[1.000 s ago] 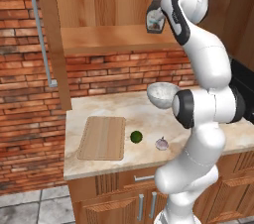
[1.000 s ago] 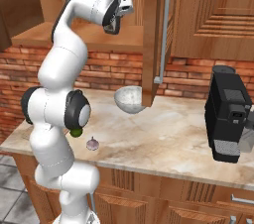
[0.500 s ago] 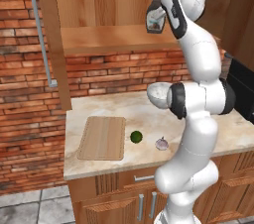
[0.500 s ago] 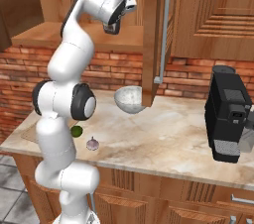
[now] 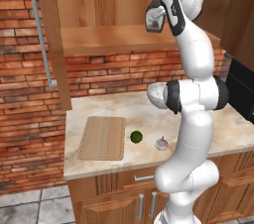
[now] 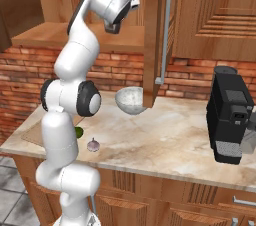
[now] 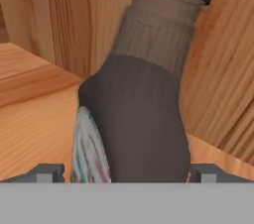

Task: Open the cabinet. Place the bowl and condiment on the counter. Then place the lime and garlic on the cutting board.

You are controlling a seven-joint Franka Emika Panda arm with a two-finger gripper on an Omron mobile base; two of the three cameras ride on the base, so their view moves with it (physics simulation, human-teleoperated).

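The cabinet [image 5: 109,37] stands open, its doors swung out to both sides. On its shelf stands the condiment [image 5: 155,15], a dark brown bottle with a black cap [image 7: 134,119]. My gripper [image 7: 128,171] is open, with one fingertip on each side of the bottle's lower body [image 5: 160,18] [image 6: 114,27]. The white bowl [image 5: 156,94] [image 6: 131,101] rests on the counter [image 5: 114,111] [image 6: 170,140]. The lime [image 5: 136,137] [image 6: 78,132] and the garlic [image 5: 161,143] [image 6: 93,145] lie on the counter right of the cutting board [image 5: 102,137] [image 6: 31,134].
The open left door with its long handle [image 5: 42,39] juts out over the counter's left end. The right door [image 6: 162,35] hangs just right of my hand. A black coffee machine [image 6: 230,115] stands at the right end of the counter.
My arm's lower links have swung more upright while the hand moved forward to the bottle on the shelf. The jaws stayed open; nothing on the counter moved.
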